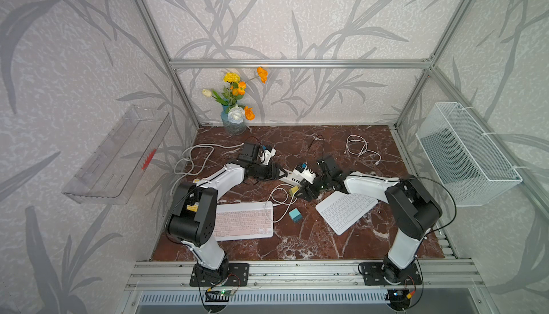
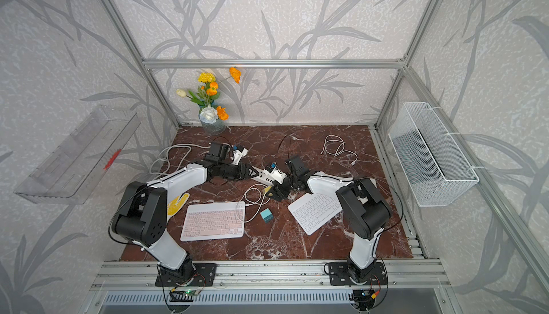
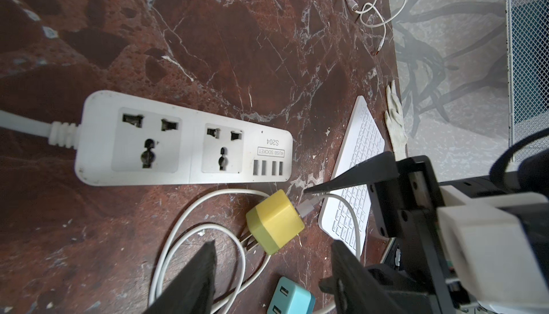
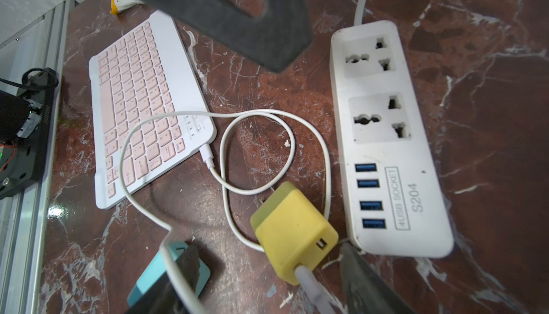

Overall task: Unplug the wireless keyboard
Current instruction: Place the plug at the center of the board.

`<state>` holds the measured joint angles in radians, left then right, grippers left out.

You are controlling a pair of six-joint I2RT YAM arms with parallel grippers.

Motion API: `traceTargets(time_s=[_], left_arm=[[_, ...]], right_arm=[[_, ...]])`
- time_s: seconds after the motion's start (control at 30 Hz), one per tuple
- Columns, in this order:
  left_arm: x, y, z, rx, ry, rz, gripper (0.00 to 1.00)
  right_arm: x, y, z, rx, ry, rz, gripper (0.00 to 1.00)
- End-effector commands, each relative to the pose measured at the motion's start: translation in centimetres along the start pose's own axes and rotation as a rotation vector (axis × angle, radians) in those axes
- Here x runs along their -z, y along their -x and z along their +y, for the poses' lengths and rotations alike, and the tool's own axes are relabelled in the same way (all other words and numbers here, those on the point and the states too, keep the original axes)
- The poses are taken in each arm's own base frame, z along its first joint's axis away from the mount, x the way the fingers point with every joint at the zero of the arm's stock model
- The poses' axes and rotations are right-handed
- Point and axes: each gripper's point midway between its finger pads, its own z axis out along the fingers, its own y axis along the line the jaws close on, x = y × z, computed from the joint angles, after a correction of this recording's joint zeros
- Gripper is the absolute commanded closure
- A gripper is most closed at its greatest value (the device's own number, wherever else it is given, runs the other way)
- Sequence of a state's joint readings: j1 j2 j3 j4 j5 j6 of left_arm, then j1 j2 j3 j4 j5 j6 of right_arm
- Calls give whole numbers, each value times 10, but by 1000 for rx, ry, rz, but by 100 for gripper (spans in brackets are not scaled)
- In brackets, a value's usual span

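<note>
The pink wireless keyboard (image 1: pixel 243 221) lies flat on the marble worktop (image 1: pixel 297 245), near and a little left of centre, its left end hidden behind the left arm's elbow. A white cable (image 4: pixel 297 125) has its plug at the keyboard's far right corner and looks seated there. From that corner it loops across the worktop and back over the keys to a yellow charger cube (image 4: pixel 294 238). The cube lies tipped on the worktop just on the near side of the white power strip (image 3: pixel 184 143), with its prongs bare and out of the strip. The right tool (image 4: pixel 267 247) hangs low at the cube with its jaws spread wider than the cube, a finger on either side, grasping nothing. The left tool (image 3: pixel 273 244) is released as well. It reaches in from the left at the strip's left end, and whether it touches the strip I cannot tell. A teal charger (image 1: pixel 295 215) sits between the two keyboards, and the white keyboard (image 1: pixel 344 212) lies angled to the right, partly under the right arm. Further off, a loose cable (image 1: pixel 361 149) is coiled far right and a vase of flowers (image 1: pixel 234 119) stands at the far left. A wire basket (image 1: pixel 466 155) hangs on the right wall and a clear shelf (image 1: pixel 118 155) on the left.
</note>
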<state>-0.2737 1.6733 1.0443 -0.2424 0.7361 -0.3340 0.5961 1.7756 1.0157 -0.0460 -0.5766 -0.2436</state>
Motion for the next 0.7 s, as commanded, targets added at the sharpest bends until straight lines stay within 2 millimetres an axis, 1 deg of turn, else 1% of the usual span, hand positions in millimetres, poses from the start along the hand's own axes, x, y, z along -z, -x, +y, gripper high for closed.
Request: traceTargets(time_s=[0.0, 0.03, 0.07, 0.1, 0.17, 0.27, 0.4, 0.47, 0.53, 0.6, 0.67], left_arm=[[0, -2, 5, 3, 16, 0, 39], [0, -2, 6, 1, 25, 0, 39], [0, -4, 8, -3, 36, 3, 39], [1, -5, 10, -4, 51, 7, 39], [-1, -9, 14, -16, 86, 27, 40], [-6, -17, 15, -33, 108, 62, 41], [-13, -25, 14, -50, 116, 93, 41], [-17, -29, 12, -61, 118, 110, 42], [-22, -35, 10, -70, 121, 131, 42], [-27, -41, 8, -82, 130, 155, 42], [-30, -48, 10, -85, 159, 182, 42]], right_arm=[[16, -10, 4, -10, -12, 56, 21], [19, -11, 5, -21, -9, 64, 21], [21, -16, 3, -48, -10, 78, 21], [32, -8, 4, -57, -21, 53, 21], [45, -2, 5, -101, -19, 17, 21], [63, 9, 2, -195, -32, -19, 21], [79, 21, 2, -356, -6, -66, 22], [81, 23, 2, -410, 10, -65, 24], [79, 19, -3, -427, -10, -19, 28], [76, 14, -7, -372, -15, 33, 35], [73, 11, -12, -294, -39, 72, 37]])
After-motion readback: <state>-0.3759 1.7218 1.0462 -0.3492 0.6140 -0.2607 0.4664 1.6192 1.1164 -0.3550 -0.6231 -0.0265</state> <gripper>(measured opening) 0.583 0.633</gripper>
